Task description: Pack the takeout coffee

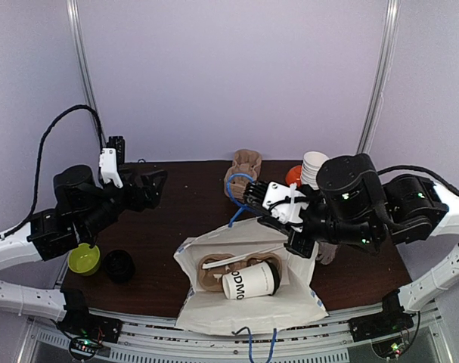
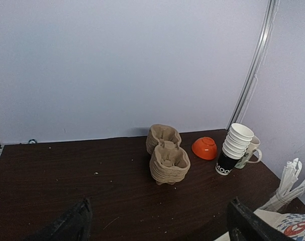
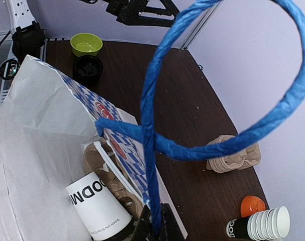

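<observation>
Right end effector (image 3: 153,224) pinches bag handle (image 3: 147,130); cup (image 3: 98,207) beneath.

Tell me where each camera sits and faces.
Top external: above and behind the robot, looking down on the dark brown table; both arms show.
Left wrist: on the left hand, facing the back wall; its open fingertips show.
Right wrist: looking down the blue twisted-paper bag handle; right hand shut on it.
Shared: the stack of brown pulp trays, in all three.
</observation>
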